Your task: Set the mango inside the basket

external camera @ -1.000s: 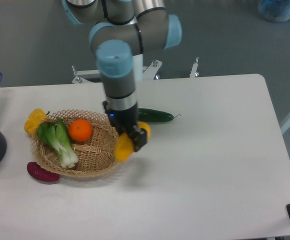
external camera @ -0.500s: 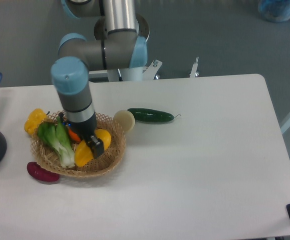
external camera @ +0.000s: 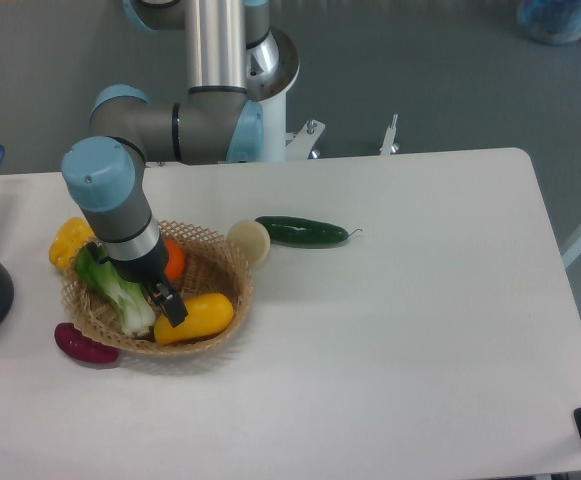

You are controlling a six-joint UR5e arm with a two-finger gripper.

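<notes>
Nearest us, purple veg on the desk, touching the basket rim at approx 7 o'clock. Mango lies inside the basket, at its 5 o'clock side, resting on the weave. Tool sits at the mango's left end; we can't tell whether it is pinching or spread, fingers too dark. Bok choy and orange share the basket. We judge the step as release/just placed; next calls for a straight lift clear. Further back: pale round item, cucumber, yellow pepper.
</notes>
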